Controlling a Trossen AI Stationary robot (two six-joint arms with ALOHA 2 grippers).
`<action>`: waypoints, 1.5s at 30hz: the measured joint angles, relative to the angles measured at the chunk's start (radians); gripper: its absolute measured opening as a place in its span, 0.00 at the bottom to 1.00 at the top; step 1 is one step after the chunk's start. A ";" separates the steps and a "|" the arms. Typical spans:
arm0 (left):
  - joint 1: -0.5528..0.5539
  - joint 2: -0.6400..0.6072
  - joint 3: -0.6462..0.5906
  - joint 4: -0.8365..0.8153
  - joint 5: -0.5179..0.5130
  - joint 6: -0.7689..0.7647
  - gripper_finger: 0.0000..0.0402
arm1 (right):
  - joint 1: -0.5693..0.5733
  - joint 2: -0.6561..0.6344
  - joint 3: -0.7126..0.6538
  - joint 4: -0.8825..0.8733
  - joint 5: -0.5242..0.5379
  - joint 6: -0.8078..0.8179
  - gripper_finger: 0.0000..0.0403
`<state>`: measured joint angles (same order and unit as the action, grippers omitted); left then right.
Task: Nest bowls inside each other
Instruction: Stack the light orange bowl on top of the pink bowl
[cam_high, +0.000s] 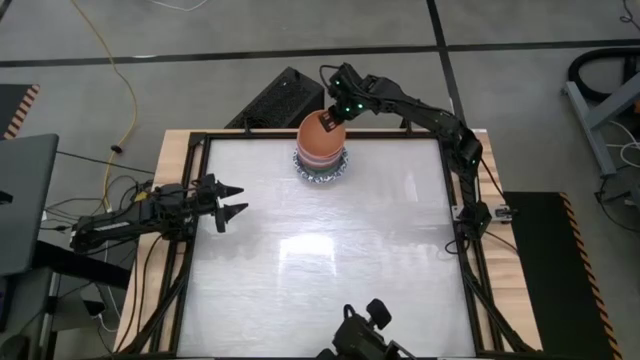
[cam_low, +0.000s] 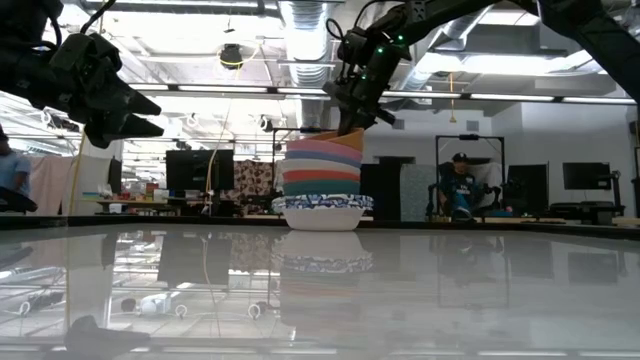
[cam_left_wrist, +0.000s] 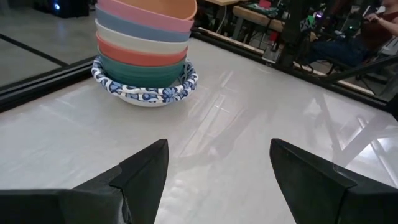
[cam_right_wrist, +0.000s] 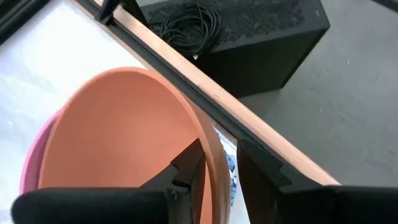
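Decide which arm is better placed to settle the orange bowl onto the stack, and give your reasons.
Right. The right gripper straddles the orange bowl's rim atop the stack. The left gripper hangs open, well away over bare table.

Item count, one nested stack (cam_low: 322, 185) at upper centre of the low view:

- Plain orange round bowl (cam_low: 335, 135), top: 1
- Plain pink round bowl (cam_low: 322, 148): 1
- Plain blue round bowl (cam_low: 322, 160): 1
- Plain cream round bowl (cam_low: 320, 173): 1
- Plain red round bowl (cam_low: 320, 184): 1
- Plain teal round bowl (cam_low: 322, 194): 1
- White round bowls with blue-patterned rims (cam_low: 322, 210), bottom: at least 1; exact number cannot be told.

Dark two-finger grippers: 2, the left gripper (cam_high: 232, 201) and the right gripper (cam_high: 333, 117).
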<state>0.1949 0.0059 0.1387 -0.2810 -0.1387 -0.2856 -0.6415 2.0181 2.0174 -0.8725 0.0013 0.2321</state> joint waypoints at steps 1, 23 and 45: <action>0.000 0.000 0.000 0.000 0.000 0.003 0.67 | 0.000 -0.001 0.000 0.008 0.000 -0.004 0.28; 0.000 0.000 0.000 -0.022 0.001 -0.043 0.67 | 0.002 0.016 -0.062 0.129 -0.138 -0.020 0.22; 0.000 0.000 0.000 -0.016 0.000 -0.063 0.67 | -0.005 0.016 -0.091 0.157 -0.240 -0.032 0.21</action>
<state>0.1947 0.0063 0.1387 -0.2973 -0.1383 -0.3485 -0.6469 2.0342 1.9266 -0.7158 -0.2386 0.1997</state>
